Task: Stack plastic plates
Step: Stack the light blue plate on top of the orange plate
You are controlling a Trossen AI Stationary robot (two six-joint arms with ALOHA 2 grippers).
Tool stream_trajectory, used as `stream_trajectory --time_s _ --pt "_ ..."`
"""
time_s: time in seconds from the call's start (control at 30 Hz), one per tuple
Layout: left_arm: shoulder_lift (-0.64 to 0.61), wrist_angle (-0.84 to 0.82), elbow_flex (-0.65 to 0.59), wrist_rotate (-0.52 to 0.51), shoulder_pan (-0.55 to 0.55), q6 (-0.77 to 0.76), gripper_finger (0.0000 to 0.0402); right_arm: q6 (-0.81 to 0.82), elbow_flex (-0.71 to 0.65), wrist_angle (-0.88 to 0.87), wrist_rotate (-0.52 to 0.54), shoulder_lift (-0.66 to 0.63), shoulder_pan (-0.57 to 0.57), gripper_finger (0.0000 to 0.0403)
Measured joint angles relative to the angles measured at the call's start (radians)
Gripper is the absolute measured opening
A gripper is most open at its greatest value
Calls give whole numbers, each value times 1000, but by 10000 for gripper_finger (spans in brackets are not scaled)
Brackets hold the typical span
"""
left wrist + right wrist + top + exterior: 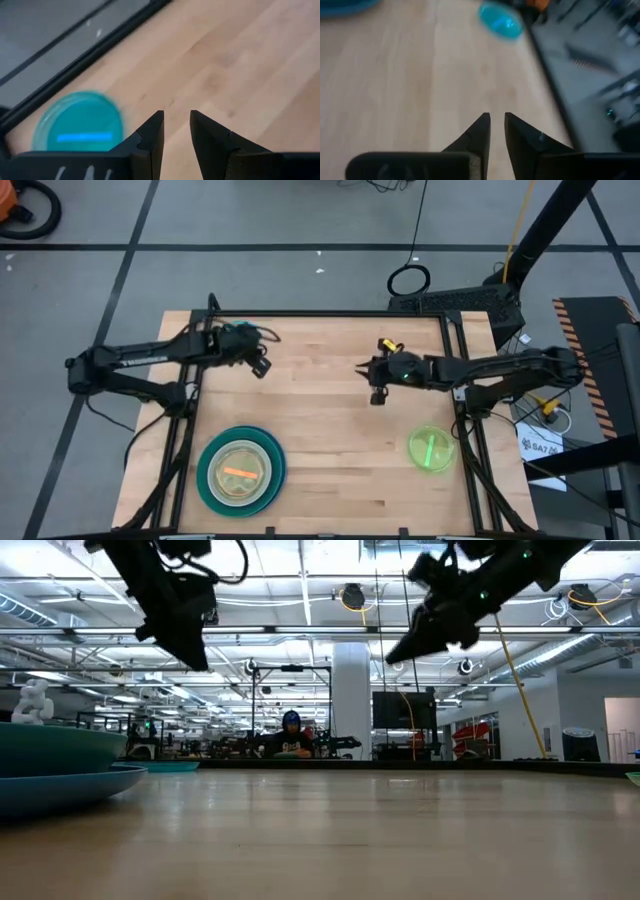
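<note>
Right gripper [378, 396], raised over the table's middle, fingers nearly together with a slim gap, holding nothing. Left gripper [262, 368], raised near the far left edge, fingers slightly parted, empty. Stack of plates [240, 470] at the near left; lime green plate [432, 448] apart at the near right, not yet stacked: task judged still incomplete

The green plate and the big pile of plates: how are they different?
The green plate lies alone near the table's right edge; the pile of plates sits near the left front. The green plate is small and one colour; the pile is wider, with blue and teal rims and an orange streak on top. Both are round and rest on the wooden table.
</note>
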Motion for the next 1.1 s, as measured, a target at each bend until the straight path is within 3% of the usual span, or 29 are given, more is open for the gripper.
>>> stream_trajectory --time_s 0.3,0.57,0.87,1.1 --pt "129 -183 134 161 286 171 102 -127 0 181 -11 -95 -81 37" --pt "315 -312 262 232 530 322 102 -179 0 181 -34 -101 -199 33" --pt "422 -366 296 238 694 424 102 -125 0 -33 -189 -101 -336 33" --pt "461 -364 295 239 766 421 102 -155 0 17 -317 -101 -401 33"
